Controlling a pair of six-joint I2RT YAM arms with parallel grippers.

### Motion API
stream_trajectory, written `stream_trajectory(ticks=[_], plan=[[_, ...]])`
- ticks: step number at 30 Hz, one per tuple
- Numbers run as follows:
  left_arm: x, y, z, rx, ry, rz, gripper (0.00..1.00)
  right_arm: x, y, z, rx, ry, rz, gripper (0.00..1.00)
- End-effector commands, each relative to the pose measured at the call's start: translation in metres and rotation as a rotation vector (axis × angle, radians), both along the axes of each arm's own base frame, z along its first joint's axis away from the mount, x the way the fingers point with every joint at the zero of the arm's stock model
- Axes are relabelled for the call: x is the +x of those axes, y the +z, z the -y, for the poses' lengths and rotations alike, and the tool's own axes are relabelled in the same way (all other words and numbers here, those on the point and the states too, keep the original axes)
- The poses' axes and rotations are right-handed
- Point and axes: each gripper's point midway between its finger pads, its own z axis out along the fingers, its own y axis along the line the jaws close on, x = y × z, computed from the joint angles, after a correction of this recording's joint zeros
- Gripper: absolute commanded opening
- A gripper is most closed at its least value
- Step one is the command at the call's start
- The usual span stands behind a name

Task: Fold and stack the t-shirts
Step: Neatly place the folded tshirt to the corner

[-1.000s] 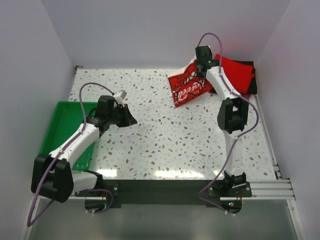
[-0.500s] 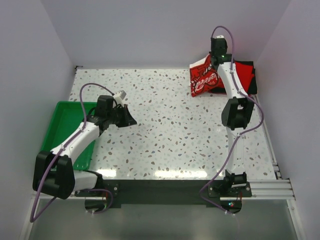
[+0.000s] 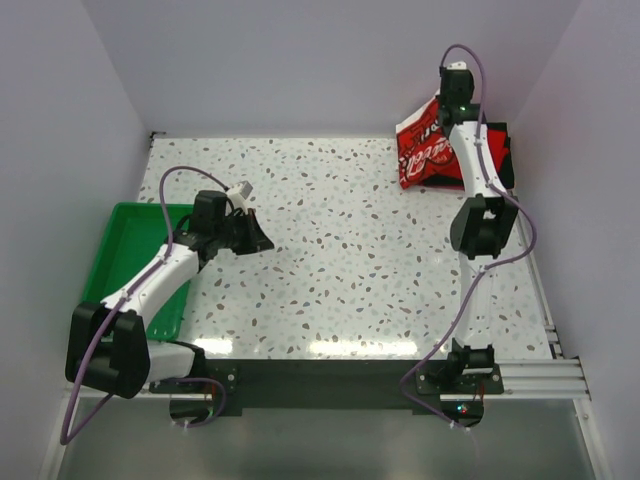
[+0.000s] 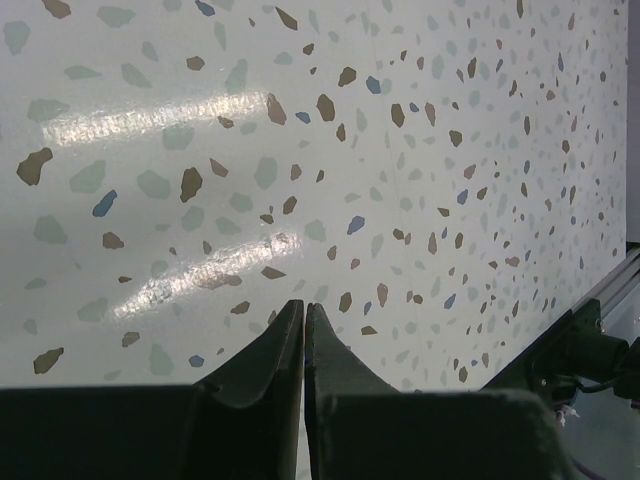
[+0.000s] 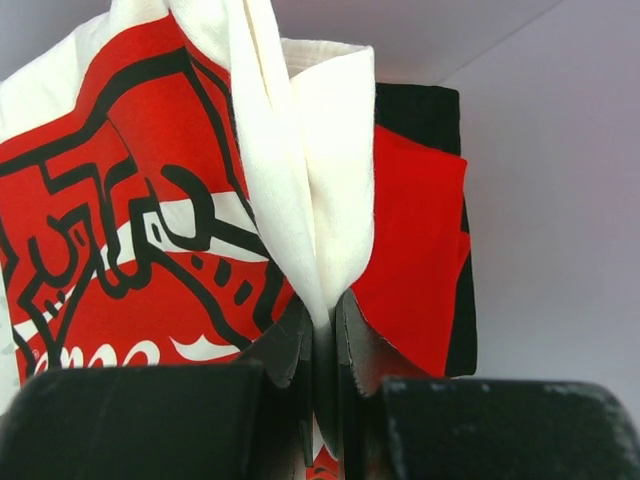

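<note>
One printed t-shirt (image 3: 425, 160) hangs pinched in right end effector (image 5: 322, 315); left end effector (image 4: 303, 320) closed, empty.

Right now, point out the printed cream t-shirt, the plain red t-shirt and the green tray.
Cream-white printed t-shirt (image 3: 425, 155): top view, red print.
Plain red folded t-shirt (image 5: 410, 240): right wrist view, front panel.
Green plastic tray (image 3: 125, 245): top view, bare floor.

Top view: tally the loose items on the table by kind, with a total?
T-shirts: 3 (printed shirt, red shirt, black shirt)
Tray: 1
Total: 4
</note>
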Motion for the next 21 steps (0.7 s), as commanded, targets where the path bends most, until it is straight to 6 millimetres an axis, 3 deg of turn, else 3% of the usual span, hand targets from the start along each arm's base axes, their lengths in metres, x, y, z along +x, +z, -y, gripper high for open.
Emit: stream_trajectory(ticks=[1,4,5,11,21], plan=[[0.002,0.003,0.0,-0.009,-0.022,0.034,0.08,-0.011,0.104,0.032,-0.044,-0.067,0.229,0.0],[0.002,0.001,0.0,-0.008,-0.022,0.031,0.08,-0.014,0.116,0.037,-0.036,-0.071,0.257,0.0],[0.002,0.002,0.0,-0.009,-0.021,0.031,0.08,-0.017,0.118,0.053,-0.034,-0.095,0.264,0.0],[0.001,-0.001,0.0,-0.008,-0.022,0.022,0.08,-0.024,0.122,0.074,-0.018,-0.128,0.282,0.0],[0.0,-0.004,0.0,-0.009,-0.025,0.016,0.08,-0.02,0.089,0.094,0.015,-0.169,0.24,0.0]])
